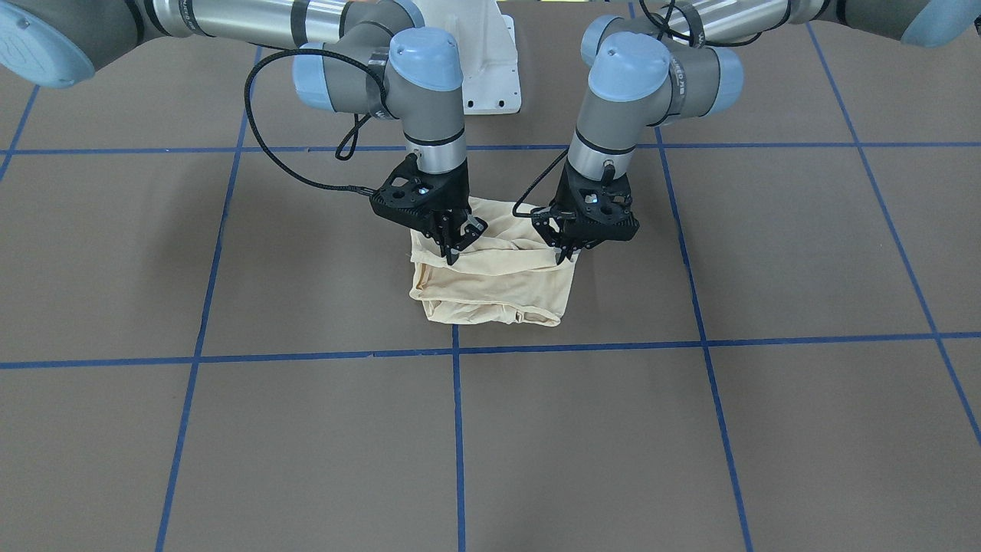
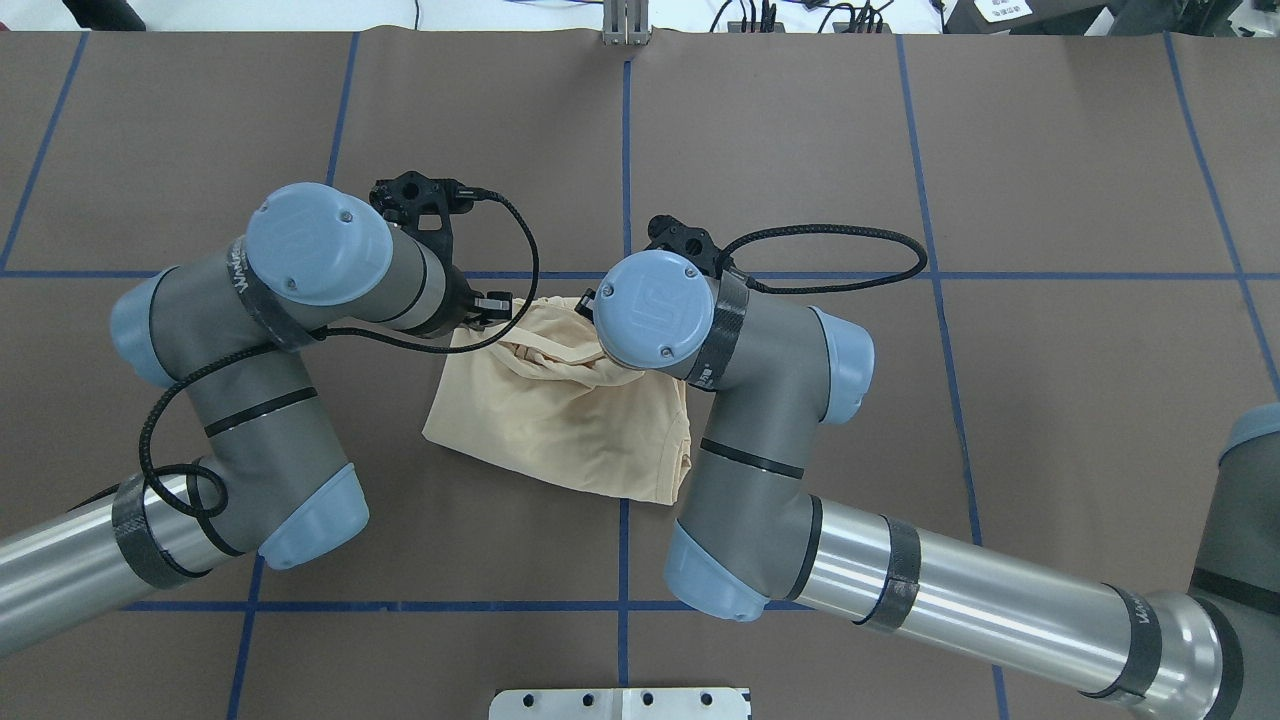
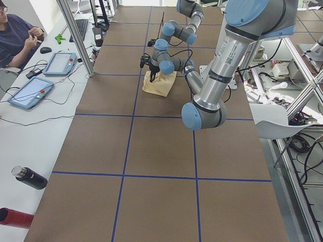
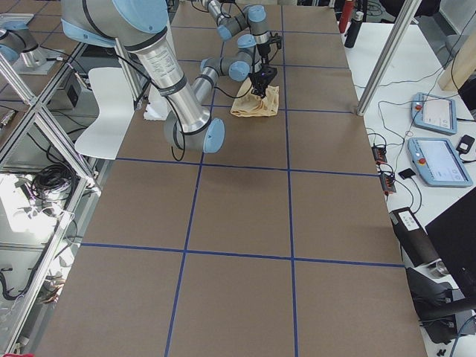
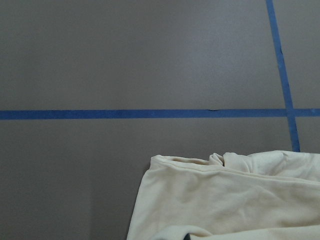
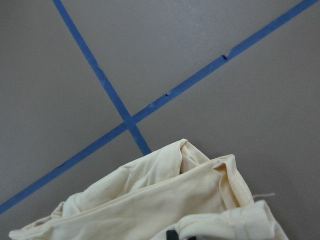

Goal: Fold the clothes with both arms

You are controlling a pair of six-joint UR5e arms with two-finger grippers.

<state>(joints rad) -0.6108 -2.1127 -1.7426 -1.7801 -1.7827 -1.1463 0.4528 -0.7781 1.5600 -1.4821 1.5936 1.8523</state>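
Note:
The pale cream-yellow shirt (image 1: 498, 287) lies bunched and folded into a small bundle on the brown table, beside a blue tape cross. It also shows in the overhead view (image 2: 560, 430) and in both wrist views (image 5: 225, 200) (image 6: 165, 200). My left gripper (image 1: 569, 253) is midway along the bundle's side edge at the view's right and is shut on a fold of cloth. My right gripper (image 1: 452, 249) is shut on the fold toward the other side edge. A band of cloth runs taut between them. No print or label shows. In the overhead view my wrists hide much of both grippers.
The white pedestal base (image 1: 479, 61) stands behind the shirt. Blue tape lines (image 1: 456, 429) grid the brown table. A side table on the far side holds tablets (image 3: 30, 91), and an operator (image 3: 15, 35) sits there. A dark bottle (image 3: 29, 177) lies near that table's end.

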